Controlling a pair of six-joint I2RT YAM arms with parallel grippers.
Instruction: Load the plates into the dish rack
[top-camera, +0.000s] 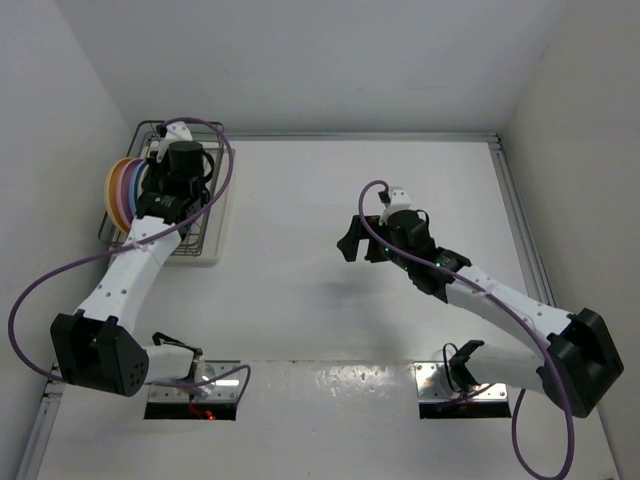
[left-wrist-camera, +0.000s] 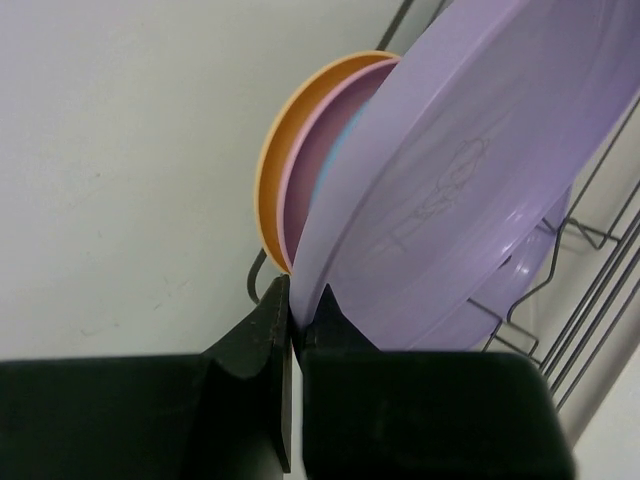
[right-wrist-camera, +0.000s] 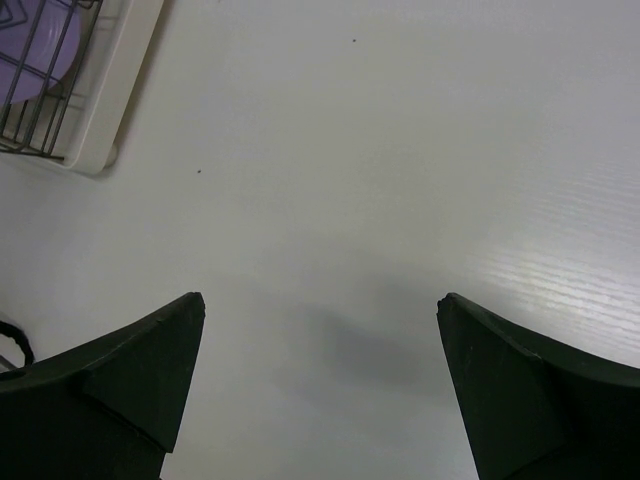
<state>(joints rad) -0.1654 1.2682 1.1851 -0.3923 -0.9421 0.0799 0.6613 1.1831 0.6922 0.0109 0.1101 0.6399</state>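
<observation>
The dish rack (top-camera: 203, 247) stands at the far left of the table, its wires (left-wrist-camera: 592, 240) showing in the left wrist view. Several plates (top-camera: 124, 194) stand on edge in it. My left gripper (left-wrist-camera: 298, 300) is over the rack and shut on the rim of a lilac plate (left-wrist-camera: 470, 170), which is tilted among the prongs. Behind it stand the orange-yellow plate (left-wrist-camera: 272, 175), the pink plate (left-wrist-camera: 305, 175) and a sliver of the light blue plate (left-wrist-camera: 336, 150). A second lilac plate (left-wrist-camera: 510, 290) lies lower. The cream plate is not visible. My right gripper (top-camera: 350, 240) is open and empty above the table's middle.
The white walls close in the table on the left, back and right. The rack's white tray corner (right-wrist-camera: 100, 110) with a lilac plate (right-wrist-camera: 40, 60) shows at the upper left of the right wrist view. The left arm's purple cable (top-camera: 225, 150) loops over the rack.
</observation>
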